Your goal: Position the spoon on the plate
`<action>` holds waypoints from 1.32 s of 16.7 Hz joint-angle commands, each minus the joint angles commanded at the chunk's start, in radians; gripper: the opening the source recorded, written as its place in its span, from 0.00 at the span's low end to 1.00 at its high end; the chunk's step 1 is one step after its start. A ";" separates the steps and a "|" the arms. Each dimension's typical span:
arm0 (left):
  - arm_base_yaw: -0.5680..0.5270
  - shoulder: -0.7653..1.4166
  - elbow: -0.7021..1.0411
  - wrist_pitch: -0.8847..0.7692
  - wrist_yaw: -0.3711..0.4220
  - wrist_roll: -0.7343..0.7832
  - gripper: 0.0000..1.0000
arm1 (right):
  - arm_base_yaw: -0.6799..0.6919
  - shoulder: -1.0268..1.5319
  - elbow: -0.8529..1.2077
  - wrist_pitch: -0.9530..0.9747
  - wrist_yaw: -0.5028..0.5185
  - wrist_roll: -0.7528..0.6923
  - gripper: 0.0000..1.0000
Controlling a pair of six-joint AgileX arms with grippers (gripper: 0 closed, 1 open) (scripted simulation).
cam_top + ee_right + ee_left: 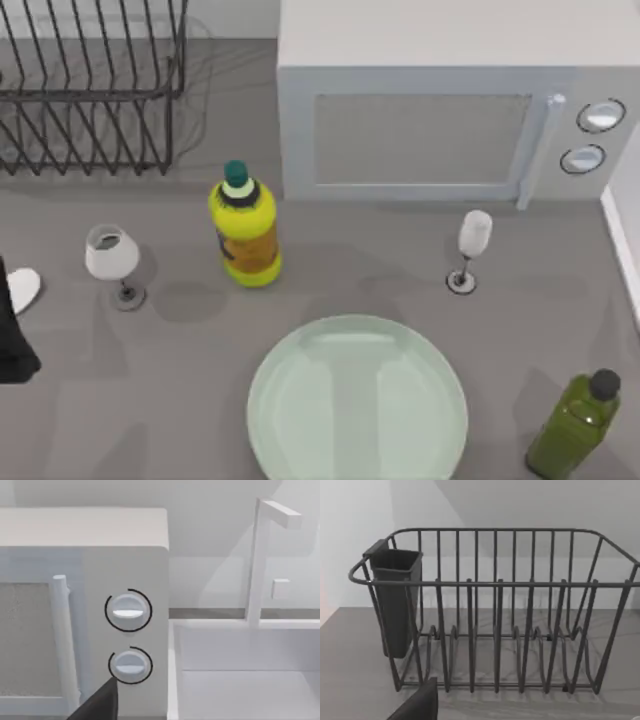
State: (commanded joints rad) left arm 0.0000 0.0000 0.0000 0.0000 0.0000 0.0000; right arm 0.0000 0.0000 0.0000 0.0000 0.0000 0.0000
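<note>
Plainly round, glassy plate point(357, 402).

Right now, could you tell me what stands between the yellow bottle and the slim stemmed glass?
Nothing: in the top view, bare grey tabletop separates yellow bottle and glass.

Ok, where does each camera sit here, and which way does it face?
Top view: above the table, looking down on the plate, bottles and glasses; left arm at the left edge.
Left wrist view: on the left wrist, facing the dish rack; a left gripper finger shows.
Right wrist view: on the right wrist, facing the microwave; a right gripper finger shows.
Shared: the top view also holds the rack and microwave.
</note>
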 joint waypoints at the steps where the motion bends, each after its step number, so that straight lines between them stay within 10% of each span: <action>1: 0.000 0.000 0.000 0.000 0.000 0.000 1.00 | 0.000 0.000 0.000 0.000 0.000 0.000 1.00; 8: 0.002 0.225 0.218 -0.143 -0.024 0.211 1.00 | 0.000 0.000 0.000 0.000 0.000 0.000 1.00; 22: 0.231 1.555 1.105 -0.902 -0.020 0.993 1.00 | 0.000 0.000 0.000 0.000 0.000 0.000 1.00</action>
State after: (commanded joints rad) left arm 0.2311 1.5549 1.1052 -0.9024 -0.0202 0.9927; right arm 0.0000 0.0000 0.0000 0.0000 0.0000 0.0000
